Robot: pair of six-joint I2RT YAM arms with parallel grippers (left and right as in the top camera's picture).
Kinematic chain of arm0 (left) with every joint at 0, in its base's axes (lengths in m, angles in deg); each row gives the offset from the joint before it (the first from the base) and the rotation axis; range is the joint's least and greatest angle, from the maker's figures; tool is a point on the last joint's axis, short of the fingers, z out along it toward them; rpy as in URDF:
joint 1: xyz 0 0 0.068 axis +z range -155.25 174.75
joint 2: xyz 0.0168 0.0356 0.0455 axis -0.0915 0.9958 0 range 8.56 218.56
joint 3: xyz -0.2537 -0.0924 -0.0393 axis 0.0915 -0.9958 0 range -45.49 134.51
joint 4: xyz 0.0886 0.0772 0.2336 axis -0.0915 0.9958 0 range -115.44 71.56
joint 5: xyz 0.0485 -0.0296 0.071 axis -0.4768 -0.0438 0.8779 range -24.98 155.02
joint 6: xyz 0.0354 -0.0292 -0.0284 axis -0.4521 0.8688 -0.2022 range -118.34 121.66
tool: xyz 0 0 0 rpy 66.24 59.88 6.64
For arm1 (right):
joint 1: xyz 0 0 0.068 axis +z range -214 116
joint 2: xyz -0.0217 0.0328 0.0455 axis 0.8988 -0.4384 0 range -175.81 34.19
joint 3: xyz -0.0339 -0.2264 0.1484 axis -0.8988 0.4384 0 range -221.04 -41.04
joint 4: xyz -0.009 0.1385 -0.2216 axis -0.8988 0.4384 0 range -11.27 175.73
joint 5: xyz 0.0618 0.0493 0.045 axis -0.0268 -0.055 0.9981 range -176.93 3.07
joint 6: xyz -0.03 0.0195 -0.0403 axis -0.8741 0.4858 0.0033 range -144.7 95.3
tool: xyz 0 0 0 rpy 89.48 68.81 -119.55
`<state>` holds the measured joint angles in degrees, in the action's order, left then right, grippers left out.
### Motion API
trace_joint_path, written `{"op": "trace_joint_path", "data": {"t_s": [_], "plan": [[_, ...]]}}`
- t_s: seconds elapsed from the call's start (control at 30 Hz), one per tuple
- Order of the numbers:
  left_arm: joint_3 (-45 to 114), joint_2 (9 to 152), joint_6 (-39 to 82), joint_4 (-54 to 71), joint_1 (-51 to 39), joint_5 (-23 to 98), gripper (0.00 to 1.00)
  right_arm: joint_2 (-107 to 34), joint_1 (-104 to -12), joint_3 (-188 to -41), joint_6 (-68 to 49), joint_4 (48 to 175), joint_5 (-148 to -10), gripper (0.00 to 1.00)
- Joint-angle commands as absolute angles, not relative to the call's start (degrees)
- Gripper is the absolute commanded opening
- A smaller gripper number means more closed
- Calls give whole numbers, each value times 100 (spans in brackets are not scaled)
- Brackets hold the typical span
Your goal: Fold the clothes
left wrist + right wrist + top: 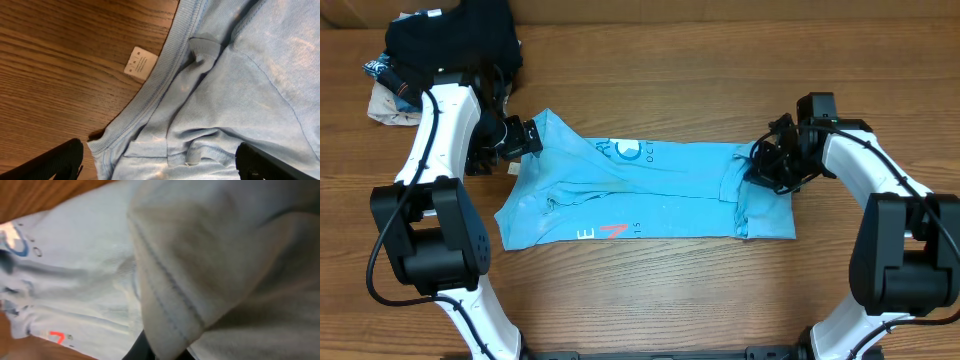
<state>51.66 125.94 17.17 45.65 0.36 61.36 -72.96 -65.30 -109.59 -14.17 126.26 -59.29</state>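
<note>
**T-shirt (650,195) spread out, right end pinched**

At the far left we see a dark garment pile (455,35) on the wooden table (720,60). Our left gripper (527,136) hangs with its jaws wide apart over the collar (150,90) and its white label (140,62), gripping nothing. The sky-blue T-shirt lies rumpled across the table's middle. Our right gripper (760,168) is clenched on a fold at its right end.
</note>
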Motion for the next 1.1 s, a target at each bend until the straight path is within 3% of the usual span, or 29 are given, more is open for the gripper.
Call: {"op": "trace_joint_path", "data": {"t_s": [0.0,0.1,0.17,0.2,0.27,0.67,0.87,0.97,1.07], "plan": [[5286,12621,1751,4517,-10,6090,100,-7257,-6301,-11049,-1164,12436,-5350,6],[5286,12621,1751,4504,-19,6090,100,-7257,-6003,-11049,-958,12224,-5337,9],[5288,12621,1751,4506,-25,6090,100,-7257,-5756,-11049,-941,12124,-5369,40],[5288,12621,1751,4508,-32,6090,100,-7257,-5658,-11049,-941,12113,-5382,47],[5288,12621,1751,4508,-32,6090,100,-7257,-5518,-11051,-941,12117,-5409,49],[5286,12621,1749,4521,-41,6093,100,-7255,-5975,-12041,-858,13103,-5796,43],[5286,12621,1749,4521,-41,6093,100,-7255,-6342,-12367,-853,13002,-5852,43],[5286,12621,1749,4519,-41,6093,100,-7257,-6526,-12347,-775,13070,-6410,35],[5286,12621,1749,4512,-41,6093,100,-7257,-6679,-12325,-571,13162,-6821,22]]}}
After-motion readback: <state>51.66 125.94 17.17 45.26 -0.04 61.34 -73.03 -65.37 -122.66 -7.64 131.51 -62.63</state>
